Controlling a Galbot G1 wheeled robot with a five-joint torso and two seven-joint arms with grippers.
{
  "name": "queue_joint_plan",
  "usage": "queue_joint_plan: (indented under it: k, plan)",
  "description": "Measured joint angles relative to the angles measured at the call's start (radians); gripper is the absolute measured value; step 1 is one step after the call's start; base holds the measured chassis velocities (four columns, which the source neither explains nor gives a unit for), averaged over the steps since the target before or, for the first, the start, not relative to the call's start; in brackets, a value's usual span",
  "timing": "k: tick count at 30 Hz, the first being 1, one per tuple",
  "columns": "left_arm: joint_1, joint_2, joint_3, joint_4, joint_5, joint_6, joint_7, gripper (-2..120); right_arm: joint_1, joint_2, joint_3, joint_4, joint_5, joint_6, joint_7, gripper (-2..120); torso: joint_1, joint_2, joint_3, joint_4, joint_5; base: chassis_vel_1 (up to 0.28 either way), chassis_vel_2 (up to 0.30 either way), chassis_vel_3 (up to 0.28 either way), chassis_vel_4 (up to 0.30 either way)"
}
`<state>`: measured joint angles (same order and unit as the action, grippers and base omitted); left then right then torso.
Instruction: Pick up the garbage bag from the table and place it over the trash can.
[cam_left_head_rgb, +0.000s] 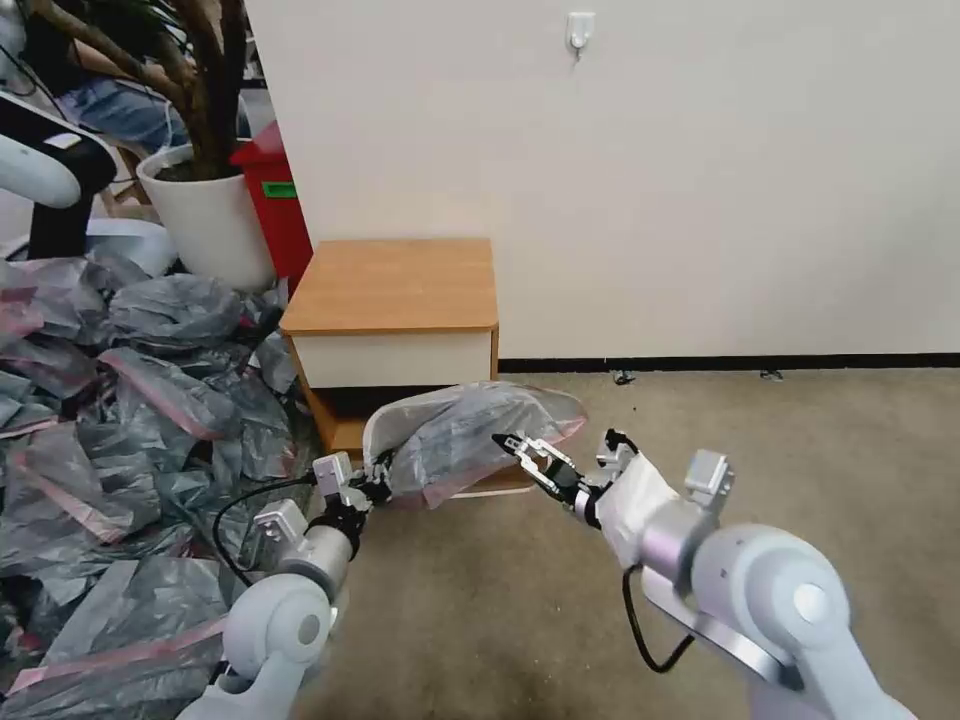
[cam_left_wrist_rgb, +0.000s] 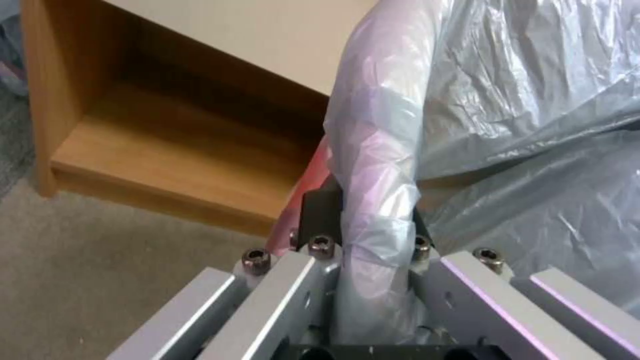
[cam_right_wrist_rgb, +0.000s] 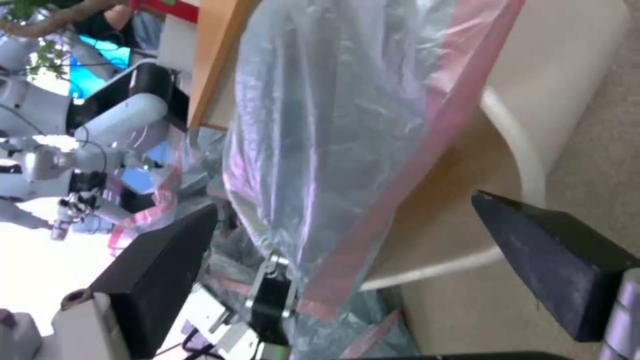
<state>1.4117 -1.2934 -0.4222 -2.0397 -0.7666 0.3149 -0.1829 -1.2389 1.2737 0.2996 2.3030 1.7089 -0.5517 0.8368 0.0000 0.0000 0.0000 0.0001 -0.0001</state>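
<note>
The garbage bag (cam_left_head_rgb: 470, 428), translucent grey with a pink band, lies draped across the top of the cream trash can (cam_left_head_rgb: 374, 428), which stands on the carpet in front of the wooden table (cam_left_head_rgb: 392, 288). My left gripper (cam_left_head_rgb: 375, 486) is shut on the bag's edge at the can's left rim; in the left wrist view the plastic (cam_left_wrist_rgb: 373, 165) runs between the fingers of the left gripper (cam_left_wrist_rgb: 363, 235). My right gripper (cam_left_head_rgb: 520, 452) is at the bag's right side, open, its black fingers (cam_right_wrist_rgb: 553, 260) spread on either side of the pink band (cam_right_wrist_rgb: 400, 190) and the can rim (cam_right_wrist_rgb: 527, 150).
A big heap of similar grey-and-pink bags (cam_left_head_rgb: 120, 430) covers the floor to the left. Behind it stand a white plant pot (cam_left_head_rgb: 215, 225) and a red box (cam_left_head_rgb: 275, 200). The wall runs behind the table; bare carpet (cam_left_head_rgb: 760, 440) extends to the right.
</note>
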Motion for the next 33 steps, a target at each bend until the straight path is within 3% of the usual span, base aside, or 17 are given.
queue_joint_plan:
  k: [20, 29, 33]
  plan:
    - [-0.004, -0.004, 0.022, 0.004, 0.007, 0.000, -0.002, 3, 0.036, 0.031, -0.042, -0.051, -0.073, 0.014, -0.017, 95, 0.000, 0.000, 0.000, -0.0001, 0.0001, 0.000, 0.000, 0.000, 0.000]
    - [0.005, -0.011, 0.024, -0.003, 0.007, 0.000, -0.002, 3, 0.017, 0.041, -0.053, -0.054, -0.128, 0.023, -0.058, 76, 0.000, 0.000, 0.000, -0.0001, 0.0001, 0.000, 0.000, 0.000, 0.000]
    - [0.015, -0.011, 0.023, -0.009, 0.007, 0.000, -0.003, 3, 0.005, 0.040, -0.049, -0.049, -0.141, 0.029, -0.079, 58, 0.000, 0.000, 0.000, -0.0001, 0.0001, 0.000, 0.000, 0.000, 0.000]
